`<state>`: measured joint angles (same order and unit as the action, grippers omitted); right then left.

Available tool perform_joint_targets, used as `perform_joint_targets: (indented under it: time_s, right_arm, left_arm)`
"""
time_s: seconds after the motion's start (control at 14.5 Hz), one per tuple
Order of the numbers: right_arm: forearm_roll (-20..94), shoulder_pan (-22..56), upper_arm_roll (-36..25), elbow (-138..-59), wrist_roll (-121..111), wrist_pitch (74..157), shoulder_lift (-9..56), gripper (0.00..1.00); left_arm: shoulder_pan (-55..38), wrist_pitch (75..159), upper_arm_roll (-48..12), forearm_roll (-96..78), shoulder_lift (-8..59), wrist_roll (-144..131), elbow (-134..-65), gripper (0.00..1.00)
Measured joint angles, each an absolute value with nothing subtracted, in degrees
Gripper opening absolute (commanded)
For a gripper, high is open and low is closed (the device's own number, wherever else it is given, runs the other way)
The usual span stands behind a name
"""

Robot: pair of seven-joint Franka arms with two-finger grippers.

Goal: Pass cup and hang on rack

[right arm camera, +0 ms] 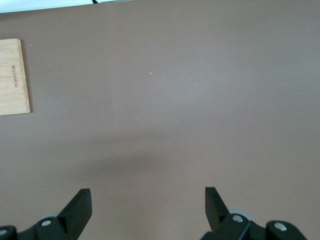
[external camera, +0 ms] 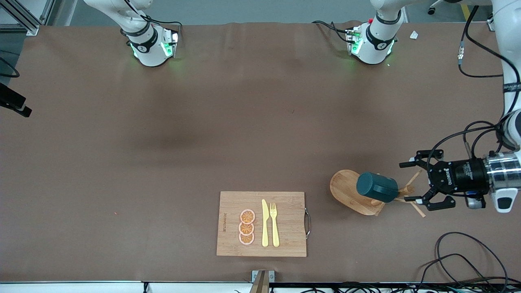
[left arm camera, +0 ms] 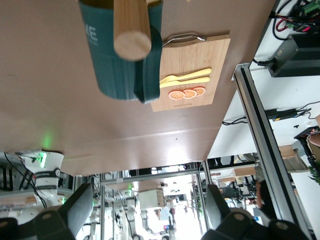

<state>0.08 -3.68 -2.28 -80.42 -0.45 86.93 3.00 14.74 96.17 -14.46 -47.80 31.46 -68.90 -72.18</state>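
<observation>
The dark teal cup (external camera: pixel 376 187) hangs on the light wooden rack (external camera: pixel 346 189), which stands toward the left arm's end of the table. In the left wrist view the cup (left arm camera: pixel 117 60) sits against the rack's post (left arm camera: pixel 132 35). My left gripper (external camera: pixel 406 182) is open and empty, higher than the rack's pegs, just off the cup on the side toward the left arm's end; it also shows in the left wrist view (left arm camera: pixel 148 195). My right gripper (right arm camera: pixel 146 192) is open and empty over bare brown table; its fingers show at the left edge of the front view.
A bamboo cutting board (external camera: pixel 262 224) with a yellow knife, a yellow fork and orange slices lies near the front edge; its corner shows in the right wrist view (right arm camera: pixel 12 75). Black cables (external camera: pixel 460 252) lie at the left arm's end.
</observation>
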Motion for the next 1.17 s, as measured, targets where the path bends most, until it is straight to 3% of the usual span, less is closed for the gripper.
perform_joint_targets:
  time_s: [0.41,1.17]
  right_arm:
    - [0.1,-3.7,-2.3,-80.4,-0.4,86.9,3.0,1.0]
    - [0.1,-3.7,-2.3,-80.4,-0.4,86.9,3.0,1.0]
  left_arm:
    - [10.6,95.7,-17.2,-34.9,25.8,-68.9,-72.2,1.0]
    - [9.4,93.5,-26.2,5.1,24.3,-39.5,-72.4,1.0]
